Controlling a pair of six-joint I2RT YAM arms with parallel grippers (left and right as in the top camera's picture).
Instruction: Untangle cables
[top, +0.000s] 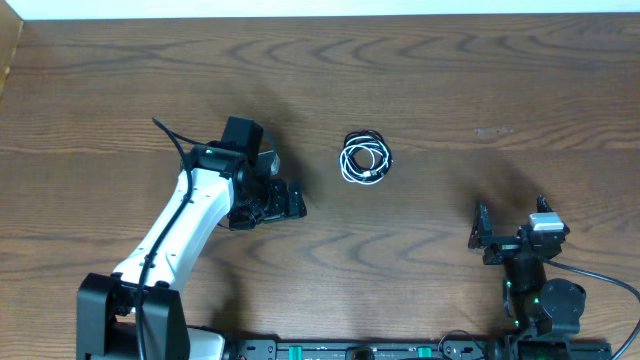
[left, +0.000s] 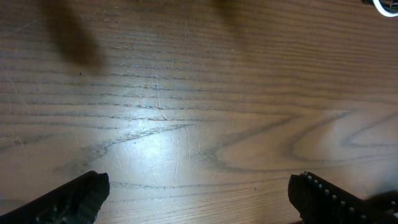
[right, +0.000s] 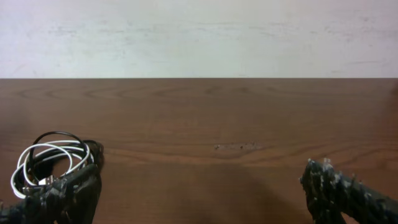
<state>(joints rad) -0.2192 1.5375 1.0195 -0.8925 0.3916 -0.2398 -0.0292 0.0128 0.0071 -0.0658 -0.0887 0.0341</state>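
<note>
The cables (top: 365, 158) lie in one small tangled coil of white and black loops at the middle of the wooden table (top: 450, 80). My left gripper (top: 298, 200) stands open to the coil's lower left, apart from it, over bare wood. In the left wrist view the left gripper (left: 199, 185) holds nothing, and only a white bit of cable (left: 382, 5) shows at the top right corner. My right gripper (top: 512, 222) is open near the front right. In the right wrist view the coil of cables (right: 53, 155) lies beyond the left fingertip of the empty right gripper (right: 200, 177).
A thick black cord (top: 175, 150) runs along the white left arm. The table's far edge (right: 199, 78) meets a pale wall. A faint scuff (right: 239, 147) marks the wood ahead of the right gripper.
</note>
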